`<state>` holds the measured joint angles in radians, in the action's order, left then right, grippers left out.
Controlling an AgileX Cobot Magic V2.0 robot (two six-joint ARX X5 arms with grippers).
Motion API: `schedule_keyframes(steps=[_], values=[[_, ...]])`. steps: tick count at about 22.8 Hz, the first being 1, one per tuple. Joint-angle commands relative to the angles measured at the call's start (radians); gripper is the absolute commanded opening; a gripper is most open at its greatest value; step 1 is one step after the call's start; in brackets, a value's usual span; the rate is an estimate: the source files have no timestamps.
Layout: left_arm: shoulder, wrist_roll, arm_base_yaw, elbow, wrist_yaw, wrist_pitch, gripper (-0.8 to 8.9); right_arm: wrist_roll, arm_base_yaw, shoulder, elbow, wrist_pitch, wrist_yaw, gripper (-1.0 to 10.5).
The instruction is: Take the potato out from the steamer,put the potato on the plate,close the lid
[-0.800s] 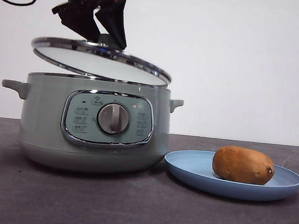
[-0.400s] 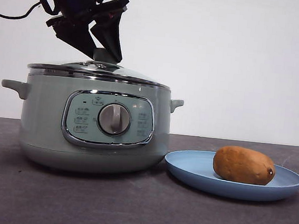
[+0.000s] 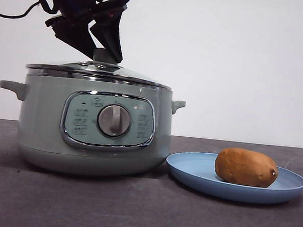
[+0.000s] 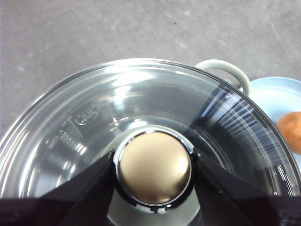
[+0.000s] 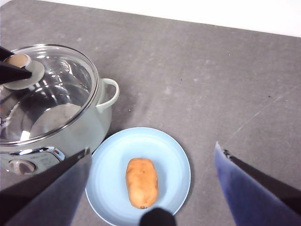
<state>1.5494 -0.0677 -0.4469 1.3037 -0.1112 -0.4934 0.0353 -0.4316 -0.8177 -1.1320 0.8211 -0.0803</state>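
The lid sits flat on the steamer at the left of the front view, and the left gripper has its jaws closed against the knob on either side. The potato lies on the plate at lower right — beside the steamer. The right gripper hangs high above the plate, jaws wide apart, holding nothing.

We see a dark grey matte surface carrying two things: the steamer, directly beneath the left claw, and the plate, just beside the steamer, on the side away from that claw.
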Motion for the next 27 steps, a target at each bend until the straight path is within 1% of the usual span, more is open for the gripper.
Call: schedule_keyframes(steps=[1, 6, 7, 8, 10, 11, 12, 13, 16, 21, 27], values=[[0.009, -0.004, 0.005, -0.023, -0.022, -0.103, -0.08, 0.01, 0.0, 0.002, 0.001, 0.003, 0.0, 4.4], [0.009, -0.001, 0.013, -0.023, -0.02, -0.121, 0.03, 0.01, 0.0, 0.003, 0.001, 0.004, 0.002, 4.4], [0.009, 0.008, 0.014, -0.023, -0.019, -0.121, 0.27, 0.01, 0.0, 0.003, 0.001, 0.005, 0.002, 4.4], [0.009, 0.018, 0.016, -0.023, -0.019, -0.117, 0.81, 0.01, 0.0, 0.003, 0.001, 0.005, 0.002, 4.4], [0.009, 0.037, 0.02, -0.023, -0.018, -0.105, 2.64, 0.01, 0.0, 0.003, 0.001, 0.005, 0.002, 4.4], [0.009, 0.047, 0.021, -0.023, -0.018, -0.098, 3.38, 0.01, 0.0, 0.003, 0.001, 0.005, 0.003, 4.4], [0.009, 0.053, 0.022, -0.023, -0.018, -0.09, 4.01, 0.01, 0.0, 0.003, 0.001, 0.007, 0.003, 4.4], [0.009, 0.058, 0.023, -0.023, -0.018, -0.082, 4.18, 0.01, 0.0, 0.003, 0.001, 0.01, 0.003, 4.4], [0.009, 0.068, 0.023, -0.023, -0.01, -0.053, 4.16, 0.01, 0.0, 0.003, 0.001, 0.026, 0.003, 4.4], [0.009, 0.068, 0.023, -0.023, 0.036, 0.002, 4.16, 0.01, 0.0, 0.003, 0.001, 0.05, 0.003, 4.4], [-0.008, 0.064, 0.024, -0.003, 0.129, 0.052, 4.16, 0.01, 0.0, 0.003, 0.001, 0.053, 0.002, 4.4]])
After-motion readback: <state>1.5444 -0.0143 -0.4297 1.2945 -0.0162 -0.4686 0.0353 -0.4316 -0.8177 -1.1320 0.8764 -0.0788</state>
